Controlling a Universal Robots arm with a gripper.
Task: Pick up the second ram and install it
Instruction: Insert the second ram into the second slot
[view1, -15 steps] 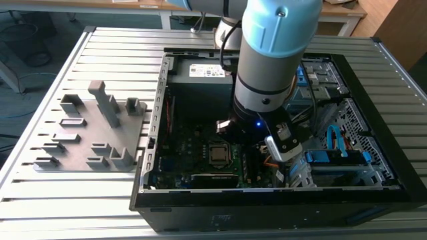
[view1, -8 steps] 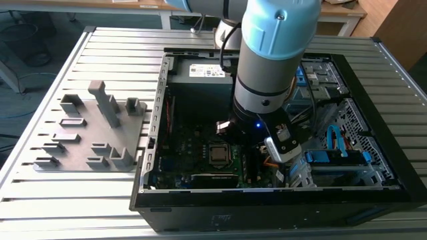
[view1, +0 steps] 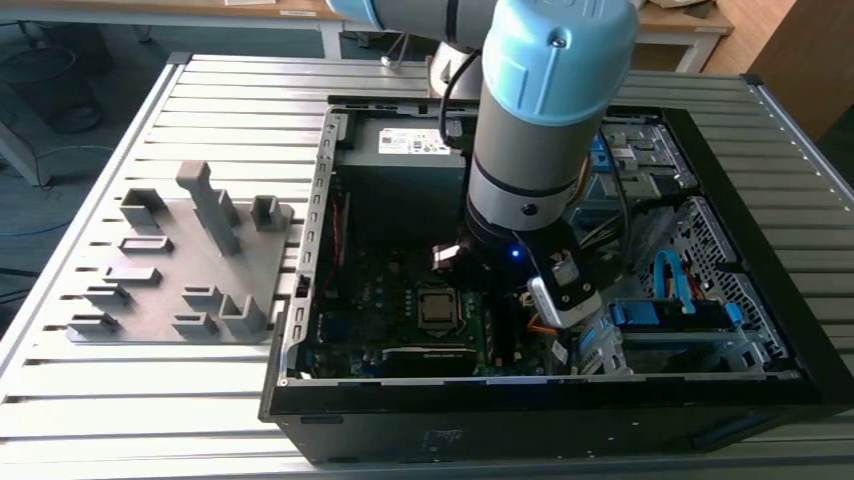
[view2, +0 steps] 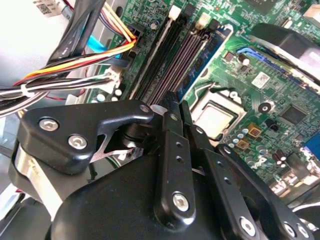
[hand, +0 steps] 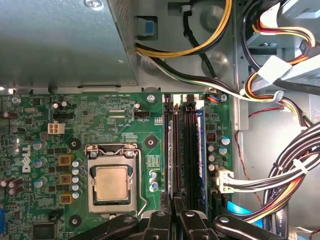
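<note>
In the open case: computer case (view1: 534, 420) lies on its side on the slatted table (view1: 227, 100), and the arm (view1: 534, 130) reaches down into it over the motherboard (hand: 115, 115).
Hand: hand (view2: 175, 100) sits low over the memory slots, just beside the CPU socket (hand: 111, 182); seen in both wrist views (hand: 177, 205).
Hand state: fingers (view2: 167, 130) are drawn together with almost no gap. I cannot tell if a stick is pinched between them.
Second ram: second ram (hand: 172, 150) is a thin dark stick standing edge-on in the slot row, in line with the fingertips. I cannot tell if it is fully seated.
Other stick: a blue-edged stick (hand: 200, 150) sits in a slot near the far side of the row, parallel to the second ram.
Cables: a yellow, black and white cable bundle (hand: 200, 47) runs past the slot ends, apart from the hand.
Power supply box: grey metal box (hand: 60, 40) sits next to the motherboard edge.
Holder tray: grey plastic holder tray (view1: 187, 270) sits on the table at the exterior view's left of the case.
</note>
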